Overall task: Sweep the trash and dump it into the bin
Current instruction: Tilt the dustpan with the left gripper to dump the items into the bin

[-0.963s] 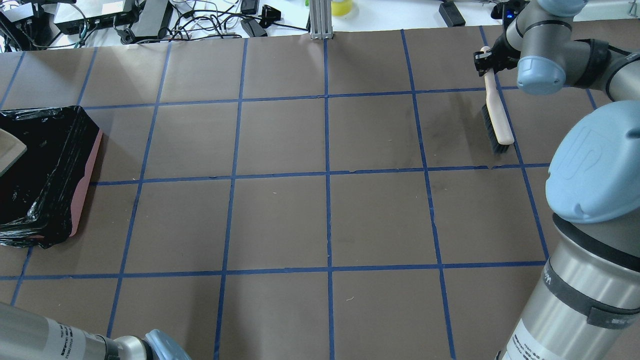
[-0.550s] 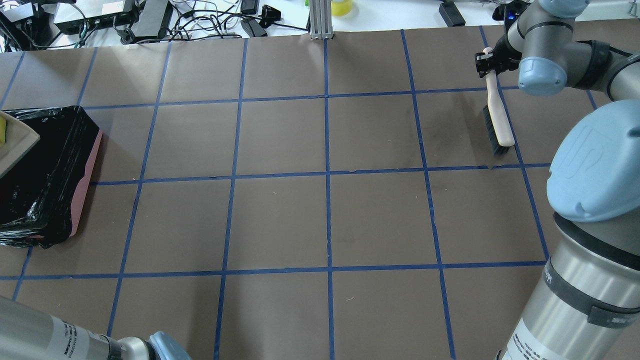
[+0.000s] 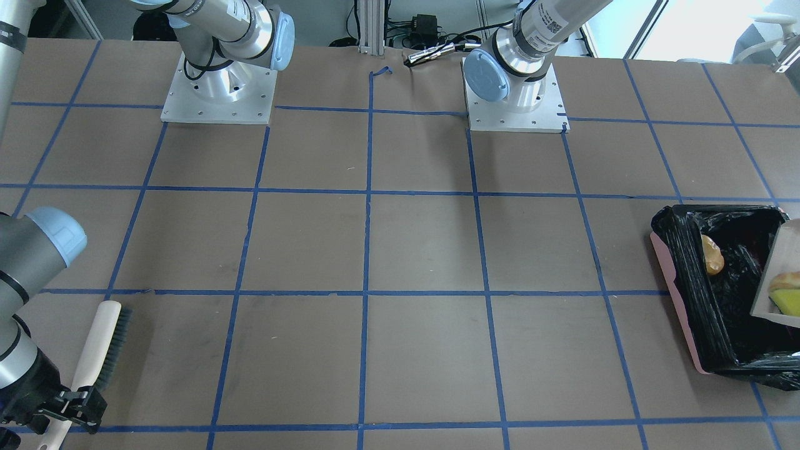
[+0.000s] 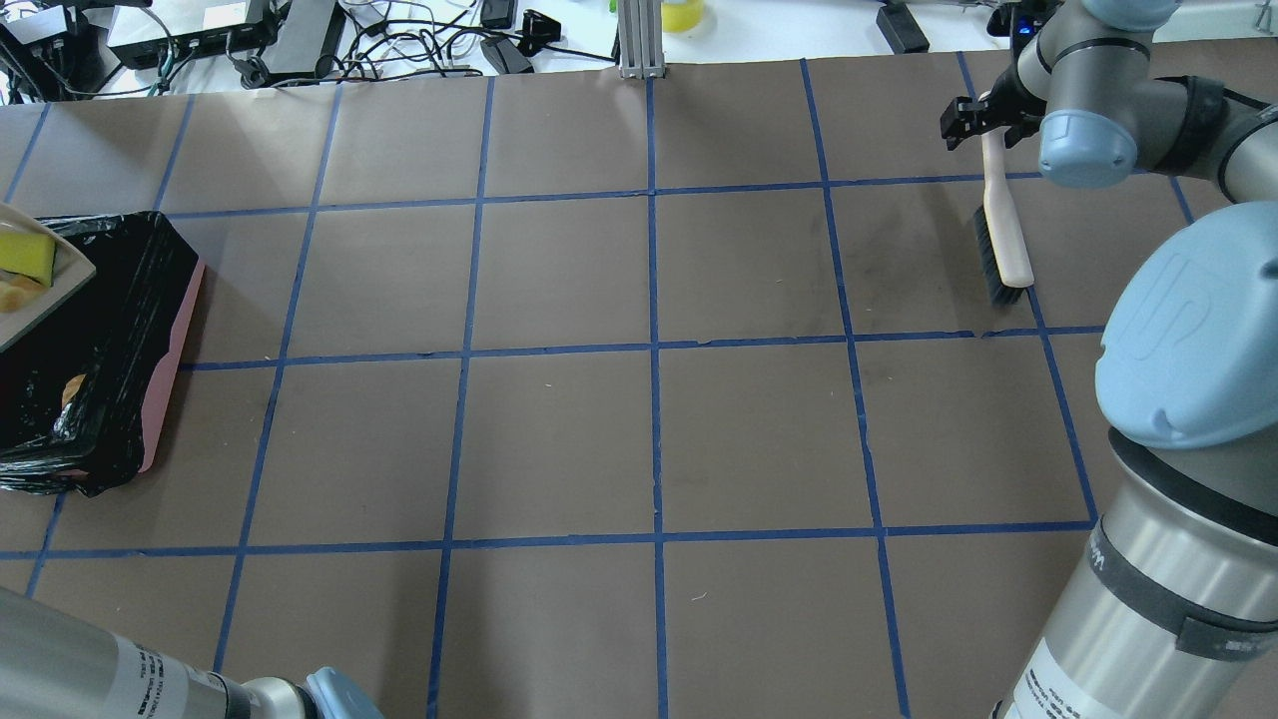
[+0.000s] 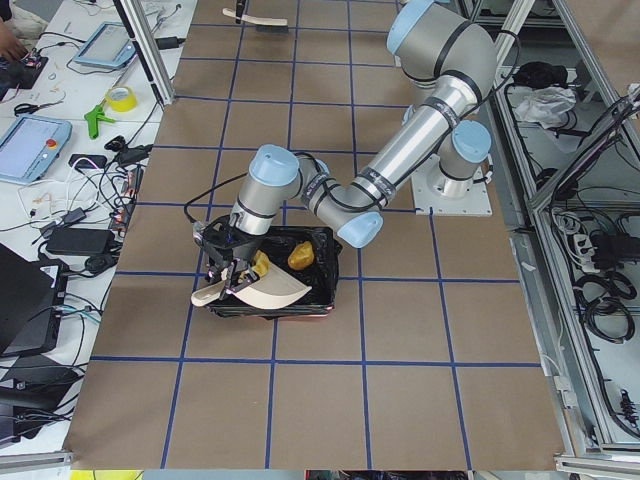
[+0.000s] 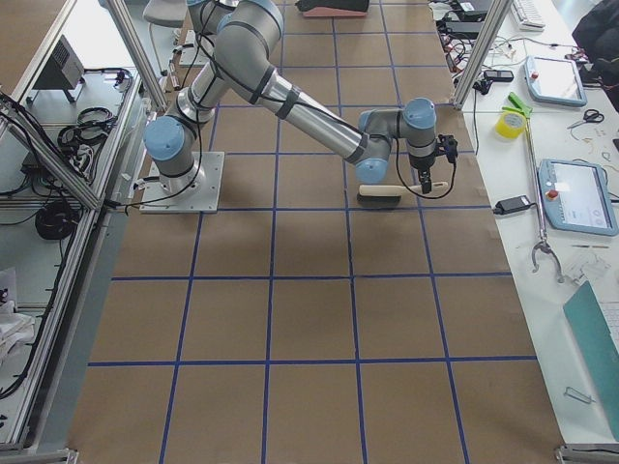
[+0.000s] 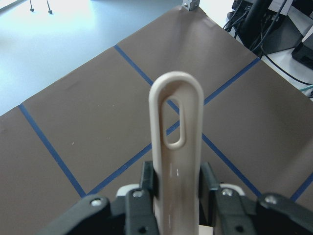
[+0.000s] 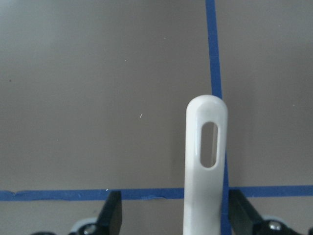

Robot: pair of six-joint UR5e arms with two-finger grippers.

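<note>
Yellow-green sponge [image 4: 25, 255] and croissant-like pastry [image 4: 14, 293] lie touching on the beige dustpan [image 4: 62, 272]. The golden-brown lump [image 3: 711, 255] already sits inside the bin [image 4: 176, 335], on its black bag [image 4: 110, 320], by the wall on the robot's side. We judge the dump to be partly done: one piece is in and two are left on the pan.

The dustpan hangs over the left part of the bin, at the table's left end. The left gripper [image 7: 177, 185] has its jaws clamped on the dustpan handle [image 7: 176, 122].

To finish this step well, we would tip the pan more steeply but slowly. We would keep its lip above the bag's hollow rather than over the pink rim, so both pieces slide in and do not bounce onto the table [image 4: 649, 439]. We would also keep the lip from catching the crinkled bag. The light sponge may cling to the pan, so a steeper tilt may be needed.

Well apart, at the far right of the table, the right gripper [image 4: 983, 115] is opening to let go of the brush [image 4: 1001, 245], whose bristles point down beside a blue tape line.
</note>
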